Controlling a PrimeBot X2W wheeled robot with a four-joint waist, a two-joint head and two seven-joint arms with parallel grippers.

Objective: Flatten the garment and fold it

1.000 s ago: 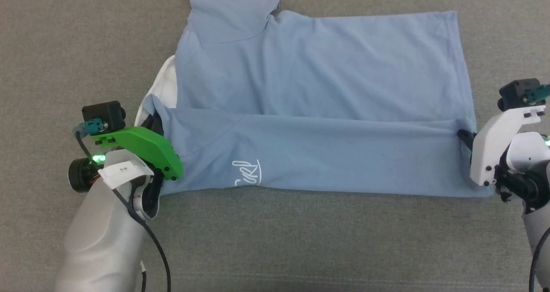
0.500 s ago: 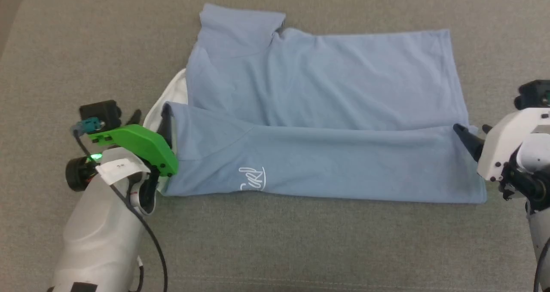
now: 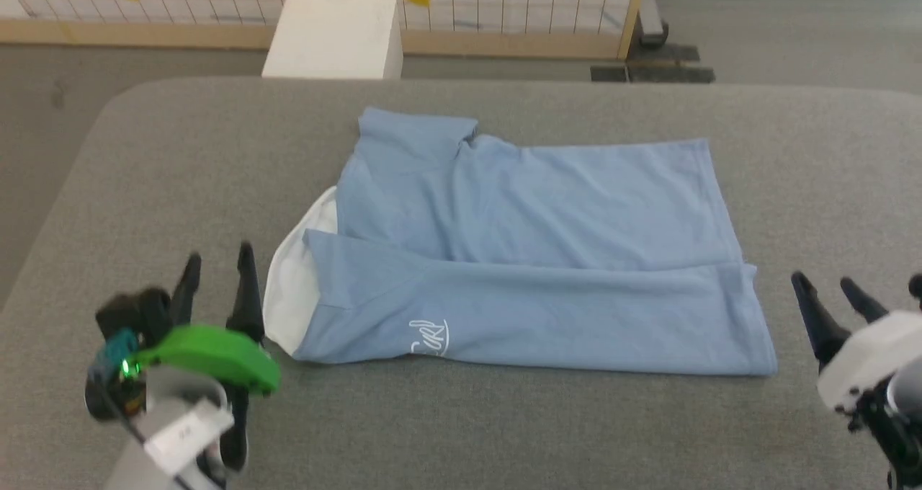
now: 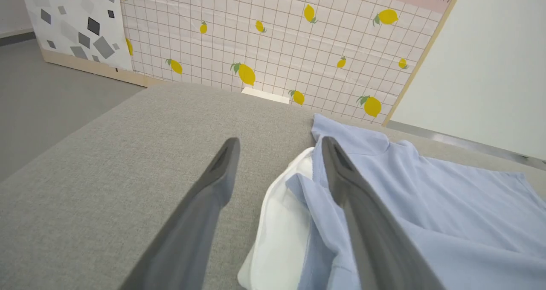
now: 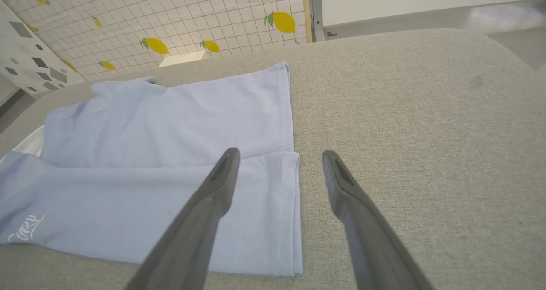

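Both have let go of the shirt's ends and drawn back: the left gripper (image 3: 220,254) and right gripper (image 3: 822,281) hang empty, fingers spread. Between them the shirt (image 3: 533,259) lies half-folded on the grey worktop (image 3: 504,432).

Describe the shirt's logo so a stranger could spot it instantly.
On the grey table lies a light blue shirt, its near edge folded over into a long strip. Near that strip's left end, beside the white collar, sits the logo: small white script, the only marking on plain blue cloth.
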